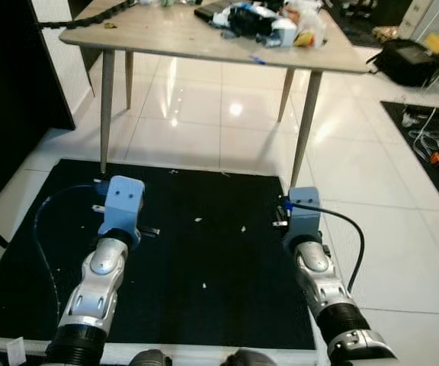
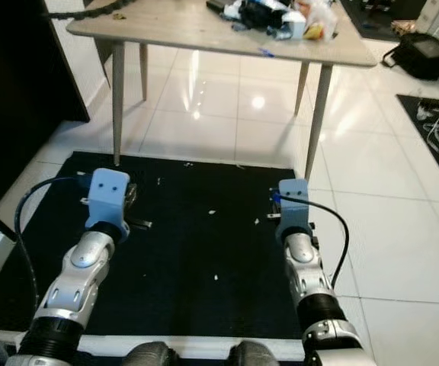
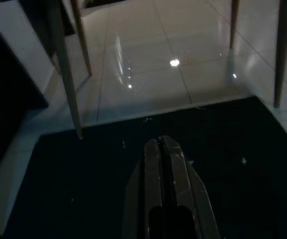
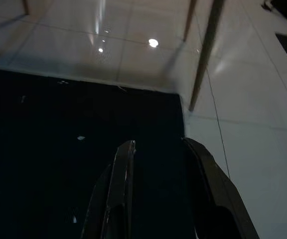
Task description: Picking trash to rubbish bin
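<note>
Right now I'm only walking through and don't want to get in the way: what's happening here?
The humanoid robot stands at a black floor mat flecked with small white scraps, both silver arms stretched out high over it. The left gripper is shut and empty; the right gripper is open and empty. Nothing is picked up yet. Ahead stands a light wooden table with clutter on it.
</note>
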Tool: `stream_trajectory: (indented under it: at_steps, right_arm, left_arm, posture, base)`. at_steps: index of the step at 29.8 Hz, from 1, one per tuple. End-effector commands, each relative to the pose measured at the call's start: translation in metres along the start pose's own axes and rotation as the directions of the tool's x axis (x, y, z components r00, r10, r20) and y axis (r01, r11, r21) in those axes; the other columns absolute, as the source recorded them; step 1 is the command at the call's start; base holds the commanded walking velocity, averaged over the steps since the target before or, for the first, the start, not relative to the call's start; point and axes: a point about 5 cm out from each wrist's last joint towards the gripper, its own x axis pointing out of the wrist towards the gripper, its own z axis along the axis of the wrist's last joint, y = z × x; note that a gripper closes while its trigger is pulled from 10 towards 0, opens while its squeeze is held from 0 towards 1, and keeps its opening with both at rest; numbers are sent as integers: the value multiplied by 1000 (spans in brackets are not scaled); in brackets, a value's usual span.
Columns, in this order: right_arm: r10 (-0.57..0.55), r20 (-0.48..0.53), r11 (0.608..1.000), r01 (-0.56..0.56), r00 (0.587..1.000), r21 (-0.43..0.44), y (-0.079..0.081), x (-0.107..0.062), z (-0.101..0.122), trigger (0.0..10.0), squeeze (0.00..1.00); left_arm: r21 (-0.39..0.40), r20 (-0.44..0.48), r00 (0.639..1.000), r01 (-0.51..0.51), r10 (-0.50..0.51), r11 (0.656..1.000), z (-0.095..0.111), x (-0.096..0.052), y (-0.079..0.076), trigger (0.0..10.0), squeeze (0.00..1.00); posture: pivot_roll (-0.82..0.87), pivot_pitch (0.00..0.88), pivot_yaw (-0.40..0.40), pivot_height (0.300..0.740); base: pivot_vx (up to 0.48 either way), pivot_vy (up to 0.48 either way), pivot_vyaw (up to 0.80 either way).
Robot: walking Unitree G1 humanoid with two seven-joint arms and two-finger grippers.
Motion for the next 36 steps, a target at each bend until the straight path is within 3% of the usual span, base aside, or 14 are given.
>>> stream_trajectory:
  at_steps: [1,21,27,31,36]
  right_arm:
    - [-24,-13,1000,24,1000,-9,-9,-2,-4,10000,0]
    - [-20,13,1000,20,1000,0,-7,-3,-1,10000,0]
    - [109,153,992,-98,982,-79,14,-9,29,10000,0]
    - [270,214,956,-234,939,-177,33,-30,43,10000,0]
    - [315,239,939,-266,918,-218,35,-42,48,10000,0]
  left_arm:
    - [1,5,1000,24,-24,1000,2,1,-6,10000,0]
    - [5,4,1000,31,-31,999,4,1,-6,10000,0]
    - [17,15,1000,14,-14,1000,7,-1,1,10000,0]
    - [9,31,999,-5,5,1000,12,-6,2,10000,0]
    - [-2,49,999,-6,6,1000,16,-7,-3,10000,0]
  posture:
    - [43,47,-57,740]
    - [51,77,-44,740]
    - [54,86,-62,740]
    - [47,87,-76,740]
    - [33,88,-103,740]
  base:
    - [292,0,-538]
    - [294,0,0]
    - [294,0,0]
    - [293,0,0]
    - [294,0,0]
